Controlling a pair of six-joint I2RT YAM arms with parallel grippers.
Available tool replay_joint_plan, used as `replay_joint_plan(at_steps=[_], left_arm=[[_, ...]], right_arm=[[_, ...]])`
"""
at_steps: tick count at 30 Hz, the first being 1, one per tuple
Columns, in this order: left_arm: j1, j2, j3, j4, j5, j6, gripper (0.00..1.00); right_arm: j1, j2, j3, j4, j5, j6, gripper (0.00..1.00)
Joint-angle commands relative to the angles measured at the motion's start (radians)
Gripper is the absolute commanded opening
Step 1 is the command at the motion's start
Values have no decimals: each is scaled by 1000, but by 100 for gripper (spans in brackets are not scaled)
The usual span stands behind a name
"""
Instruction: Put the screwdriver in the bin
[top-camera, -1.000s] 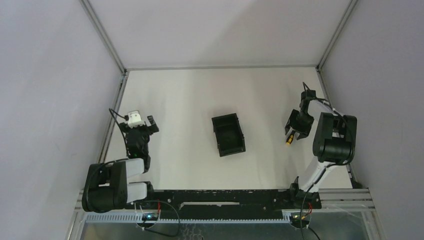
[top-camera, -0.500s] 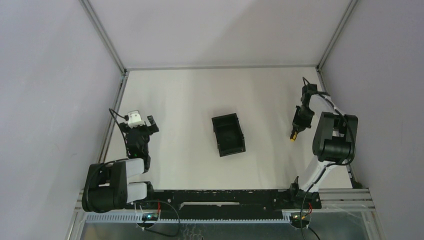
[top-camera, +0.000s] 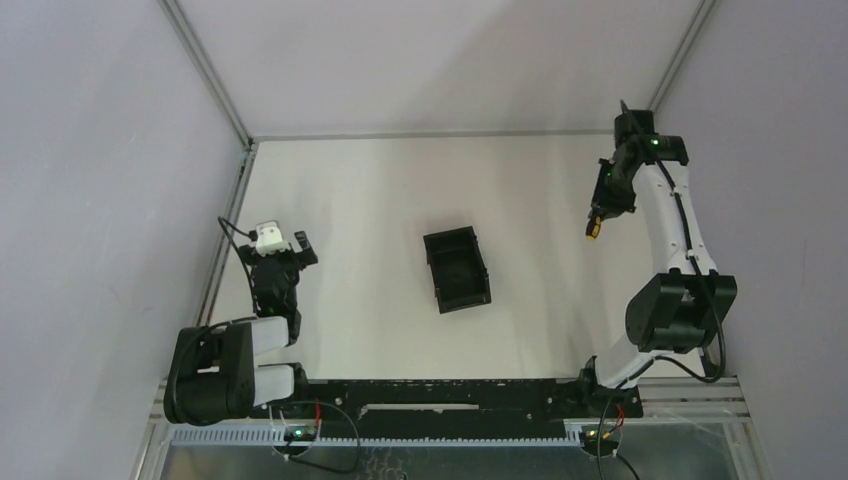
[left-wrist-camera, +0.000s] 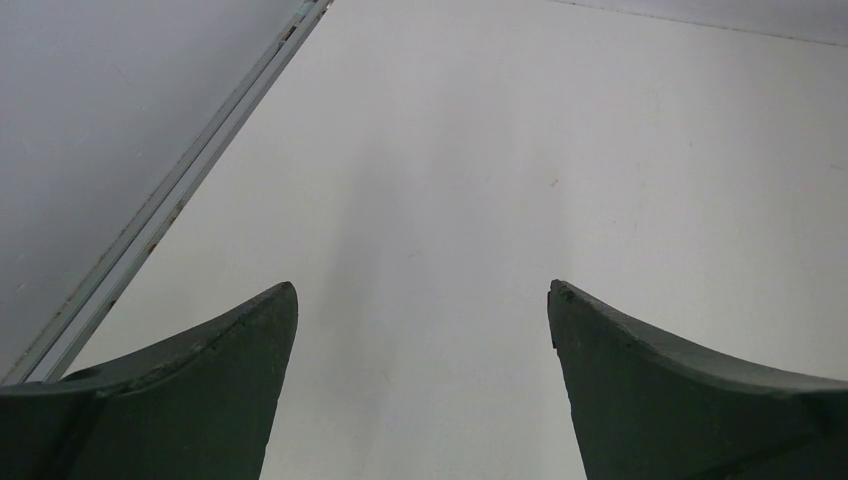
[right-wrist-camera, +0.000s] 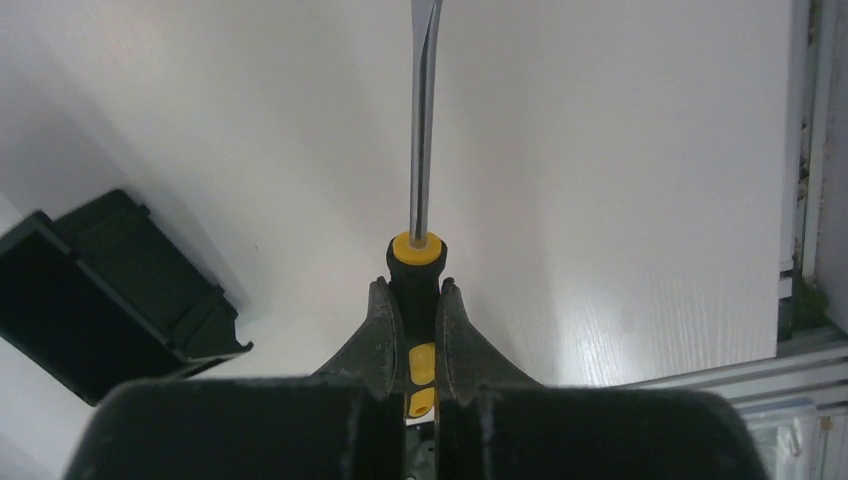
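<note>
Two end effectors, one job between them. Nearest you, the left end effector (left-wrist-camera: 422, 300) idles low over the surface (top-camera: 380, 200), jaws spread wide and carrying nothing. Further out, the bin (top-camera: 430, 262) sits mid-surface, open side up. Farthest, the right end effector (right-wrist-camera: 413, 285) is clenched on the handle of the screwdriver (right-wrist-camera: 422, 150), shaft pointing ahead. It seems raised off the surface, though height is hard to read. You're in the carry step. Next, bring the tool back and left, centre it over the bin's opening, then release.
</note>
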Motion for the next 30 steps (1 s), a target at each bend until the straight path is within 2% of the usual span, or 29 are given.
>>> replay_joint_plan(at_steps=[1,5,9,13,18,30], left_arm=[[-6,1,46,41,-5,18,100],[-6,1,46,41,-4,19,100],[-6,1,45,41,-4,18,100],[-6,1,46,41,-4,18,100],[-6,1,46,41,-5,18,100],[-6,1,45,41,-5,18,100]], right_arm=[[142,-21,8,-53,11,41,0],[381,-42,-9,39,4,32,0],[660,-39,-56,184,-28,-62,0],[809,15,-88,277,10,-160,0],[873,114,-107,334,66,-220,0],[880,215,-261,483,55,-239,0]])
